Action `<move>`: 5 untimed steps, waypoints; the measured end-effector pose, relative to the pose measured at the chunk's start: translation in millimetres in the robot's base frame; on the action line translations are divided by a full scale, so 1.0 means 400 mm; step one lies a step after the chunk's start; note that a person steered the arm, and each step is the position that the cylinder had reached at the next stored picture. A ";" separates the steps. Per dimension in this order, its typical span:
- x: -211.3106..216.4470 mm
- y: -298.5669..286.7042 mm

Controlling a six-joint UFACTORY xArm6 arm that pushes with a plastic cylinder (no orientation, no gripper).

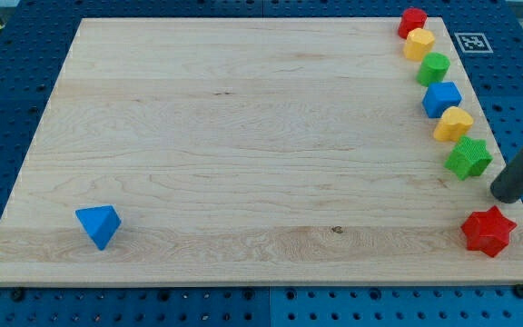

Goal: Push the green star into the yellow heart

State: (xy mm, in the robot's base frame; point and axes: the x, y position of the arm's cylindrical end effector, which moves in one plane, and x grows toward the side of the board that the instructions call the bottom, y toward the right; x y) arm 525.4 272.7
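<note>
The green star (468, 158) lies near the board's right edge, just below and touching the yellow heart (453, 123). My tip (506, 193) is at the right edge, just below and to the right of the green star and apart from it, above the red star (488, 231).
A column runs up the right edge: a blue block (441, 98), a green round block (433, 68), a yellow block (419, 43), a red block (412, 21). A blue triangular block (98, 225) lies at the lower left. The wooden board (243, 136) rests on a blue pegboard.
</note>
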 end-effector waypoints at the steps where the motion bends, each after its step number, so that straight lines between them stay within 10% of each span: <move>1: -0.033 -0.042; 5: -0.033 -0.076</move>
State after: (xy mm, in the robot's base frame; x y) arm 512.3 242.1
